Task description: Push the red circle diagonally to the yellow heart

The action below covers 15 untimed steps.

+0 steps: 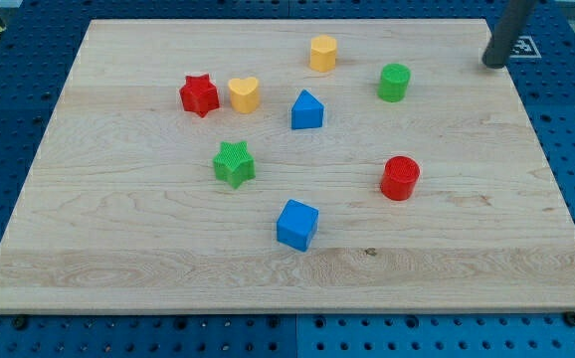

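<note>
The red circle (400, 178) is a short red cylinder at the right middle of the wooden board (118, 249). The yellow heart (245, 94) lies at the upper left, right beside a red star (199, 95) on its left. My tip (491, 65) is at the board's upper right edge, far above and to the right of the red circle, touching no block.
A blue triangular block (307, 110) lies between the red circle and the yellow heart. A green star (234, 163) sits left of centre, a blue cube (297, 225) at lower centre, a yellow hexagon-like block (323, 54) and a green cylinder (394, 83) near the top.
</note>
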Each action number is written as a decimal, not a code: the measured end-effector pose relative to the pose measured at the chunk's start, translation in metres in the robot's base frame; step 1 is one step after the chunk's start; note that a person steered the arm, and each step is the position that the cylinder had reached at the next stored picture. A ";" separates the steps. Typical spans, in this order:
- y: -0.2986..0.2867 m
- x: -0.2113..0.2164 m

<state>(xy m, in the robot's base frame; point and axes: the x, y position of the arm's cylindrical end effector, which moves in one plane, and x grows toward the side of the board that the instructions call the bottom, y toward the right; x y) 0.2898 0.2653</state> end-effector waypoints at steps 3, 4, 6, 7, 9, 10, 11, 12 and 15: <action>-0.053 0.003; -0.041 0.049; -0.042 0.178; -0.047 0.193; -0.082 0.211; -0.085 0.211; -0.122 0.211; -0.137 0.211; -0.210 0.191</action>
<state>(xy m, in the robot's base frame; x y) 0.4811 0.0551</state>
